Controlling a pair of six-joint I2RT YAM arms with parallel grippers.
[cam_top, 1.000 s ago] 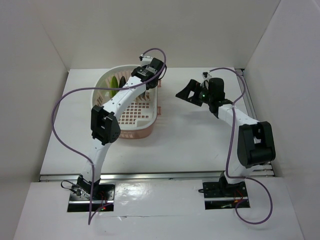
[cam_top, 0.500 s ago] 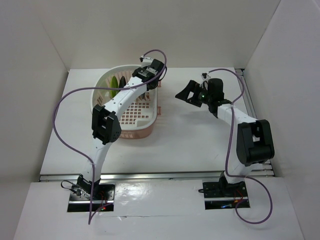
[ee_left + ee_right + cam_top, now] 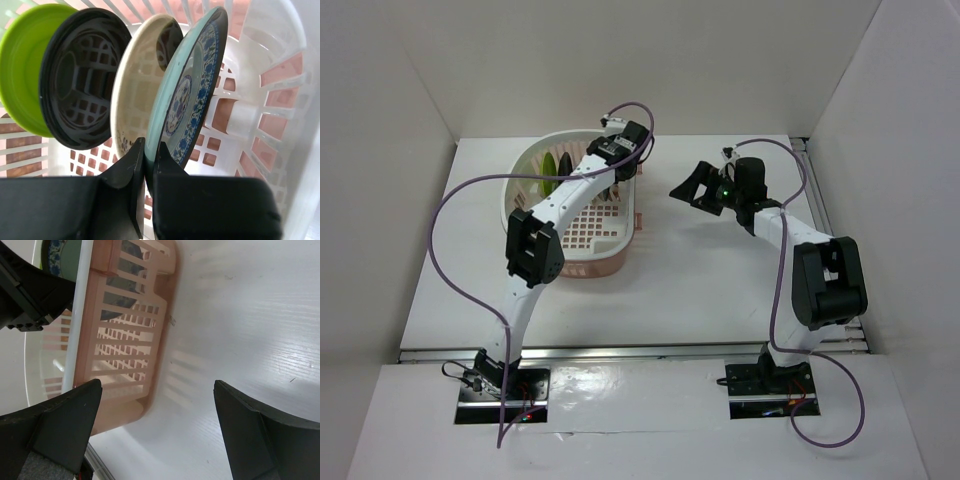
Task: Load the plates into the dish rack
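The dish rack (image 3: 582,262) stands on the table at the back left, with white slotted walls and a salmon base. In the left wrist view, the lime green plate (image 3: 20,65), the black plate (image 3: 80,75), the cream plate (image 3: 140,85) and the teal-blue patterned plate (image 3: 192,85) stand upright in a row inside it. My left gripper (image 3: 149,155) is shut on the rim of the teal-blue plate, and in the top view it sits over the rack's far right end (image 3: 620,150). My right gripper (image 3: 688,188) is open and empty, above the table just right of the rack.
The right wrist view shows the rack's salmon side wall and handle (image 3: 125,330), with bare white table to its right. White enclosure walls close in the table on the left, back and right. Purple cables loop off both arms.
Almost nothing has changed. The right gripper has barely moved. The left gripper stays shut on the teal-blue plate in the rack.
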